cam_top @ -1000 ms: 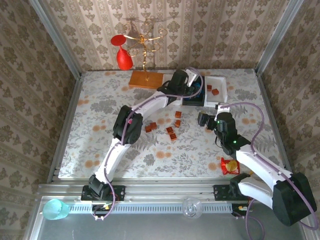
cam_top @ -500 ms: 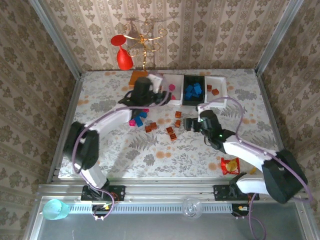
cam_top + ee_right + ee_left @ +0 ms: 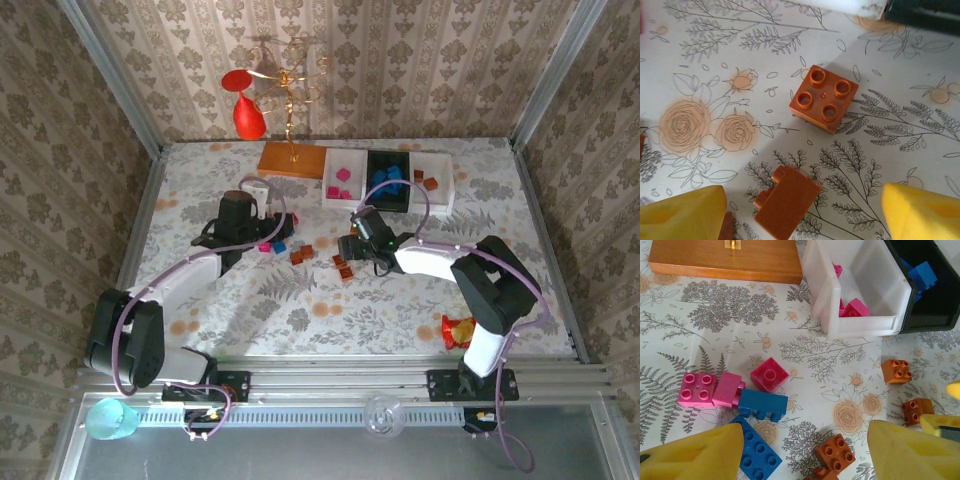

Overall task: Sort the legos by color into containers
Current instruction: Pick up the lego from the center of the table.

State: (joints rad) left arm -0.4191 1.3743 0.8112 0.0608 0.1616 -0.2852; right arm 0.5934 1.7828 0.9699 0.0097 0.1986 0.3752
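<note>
Left tool (image 3: 805, 450) hovers, fingers apart, over loose pink, blue and brown legos (image 3: 769, 374) on the floral table (image 3: 715, 340) near a white tray (image 3: 865, 326). Right tool (image 3: 800, 210) is spread apart with a brown brick (image 3: 786, 202) lying between its fingers

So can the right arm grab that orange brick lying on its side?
Probably yes. The right gripper is open and straddles the tipped orange brick. Nothing covers the brick, so the way down to it looks free.

left hand (image 3: 800, 455), right hand (image 3: 800, 212): both open.
</note>
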